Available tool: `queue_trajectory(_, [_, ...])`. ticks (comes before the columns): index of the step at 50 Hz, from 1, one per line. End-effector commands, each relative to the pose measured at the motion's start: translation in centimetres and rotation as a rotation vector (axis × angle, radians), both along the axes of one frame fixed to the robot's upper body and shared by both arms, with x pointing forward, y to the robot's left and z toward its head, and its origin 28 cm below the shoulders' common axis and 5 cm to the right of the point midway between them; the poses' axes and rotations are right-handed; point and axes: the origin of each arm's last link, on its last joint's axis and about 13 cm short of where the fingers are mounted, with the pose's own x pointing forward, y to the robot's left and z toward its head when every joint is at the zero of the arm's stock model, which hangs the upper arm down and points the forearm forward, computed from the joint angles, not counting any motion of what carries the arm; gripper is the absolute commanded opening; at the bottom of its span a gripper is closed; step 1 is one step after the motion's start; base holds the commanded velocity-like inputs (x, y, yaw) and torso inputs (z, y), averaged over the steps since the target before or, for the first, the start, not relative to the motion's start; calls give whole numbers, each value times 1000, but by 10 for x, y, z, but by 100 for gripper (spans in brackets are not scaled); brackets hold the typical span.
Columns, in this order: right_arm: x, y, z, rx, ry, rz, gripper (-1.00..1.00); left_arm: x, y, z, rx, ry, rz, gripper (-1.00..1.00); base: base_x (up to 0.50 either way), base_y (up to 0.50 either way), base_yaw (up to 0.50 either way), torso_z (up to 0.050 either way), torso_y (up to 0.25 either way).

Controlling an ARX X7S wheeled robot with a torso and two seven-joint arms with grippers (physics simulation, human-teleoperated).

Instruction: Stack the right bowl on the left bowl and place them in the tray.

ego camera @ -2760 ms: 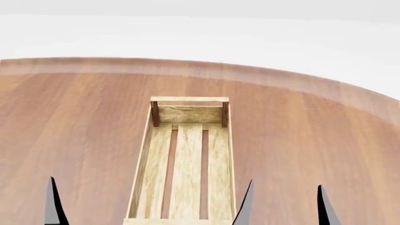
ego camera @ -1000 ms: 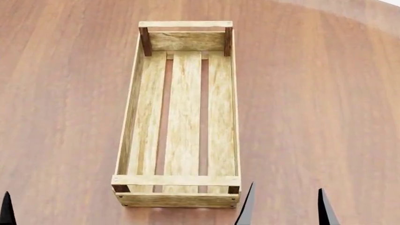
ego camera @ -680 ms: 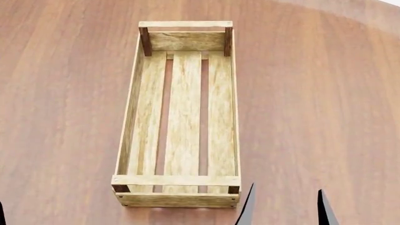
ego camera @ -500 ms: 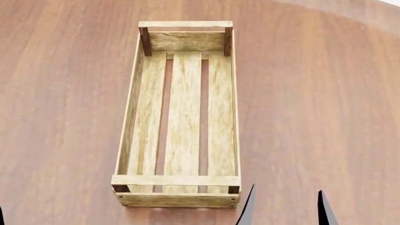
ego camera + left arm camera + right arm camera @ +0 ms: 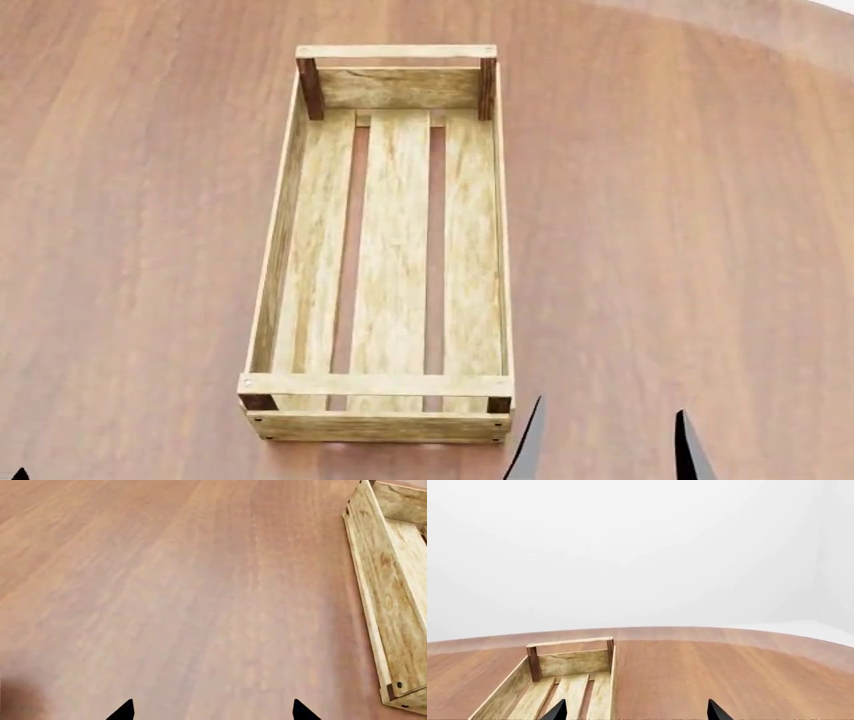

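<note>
No bowl shows in any view. The tray (image 5: 374,384), a long light-wood crate with three floor slats, lies lengthwise in the middle of the table in the head view and holds nothing. My right gripper (image 5: 607,450) is open just right of the tray's near corner, with only its two dark fingertips showing. My left gripper (image 5: 19,474) shows as a tiny tip at the lower left corner. The left wrist view has the left gripper (image 5: 213,712) open over bare wood, with the tray (image 5: 383,595) off to one side. In the right wrist view the right gripper (image 5: 637,711) is open, facing along the tray (image 5: 570,662).
The round brown wooden table (image 5: 667,250) fills the head view, and its curved far edge (image 5: 801,25) shows at the top right. In the right wrist view a plain white backdrop (image 5: 640,555) lies beyond the table.
Since 2.8 s ago the head view has tilted down, bringing the whole tray into sight. In the last second the right fingertips sank slightly, and the left tip dropped low at the corner.
</note>
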Motion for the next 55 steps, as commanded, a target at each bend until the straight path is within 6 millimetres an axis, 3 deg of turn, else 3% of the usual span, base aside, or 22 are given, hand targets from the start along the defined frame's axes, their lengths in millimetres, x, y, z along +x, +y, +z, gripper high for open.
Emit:
queue_trajectory(1, [0, 0, 0, -13, -7, -1, 100, -1, 0, -1, -58, 23, 10, 100, 0, 0, 0, 0, 0])
queue_trajectory(15, [0, -1, 2, -14, -8, -5, 100, -5, -4, 3, -115, 85, 33, 100, 0, 0, 0, 0, 0])
queue_trajectory(24, [-1, -2, 1, -12, -6, -6, 100, -22, -9, -11, -161, 186, 51, 100, 0, 0, 0, 0, 0])
queue_trajectory(55, [-3, -1, 1, -18, -1, -5, 100, -34, -9, -12, -168, 185, 60, 100, 0, 0, 0, 0, 0])
